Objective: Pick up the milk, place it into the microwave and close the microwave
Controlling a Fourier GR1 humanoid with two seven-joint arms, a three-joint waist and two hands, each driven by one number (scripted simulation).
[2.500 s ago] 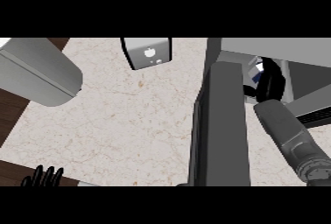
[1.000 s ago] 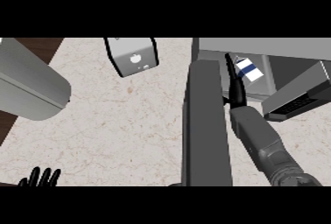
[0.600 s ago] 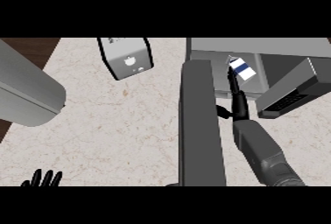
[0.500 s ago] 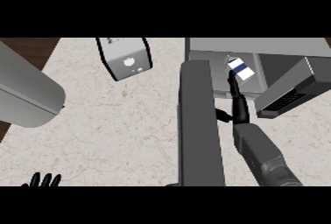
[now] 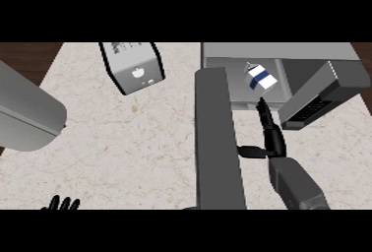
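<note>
At seven o'clock the left hand [image 5: 61, 204] rests at the edge, fingers straight up. The right hand [image 5: 266, 137] stretches open-fingered toward one o'clock, just short of the milk carton [image 5: 260, 78] standing inside the microwave [image 5: 291, 54], whose door [image 5: 218, 142] hangs open.

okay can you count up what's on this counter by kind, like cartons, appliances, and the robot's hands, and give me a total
Milk cartons: 1, the milk carton inside the microwave
Appliances: 3, the microwave, a toaster-like box, a grey rounded appliance
Hands: 2, left hand, right hand
Total: 6
</note>
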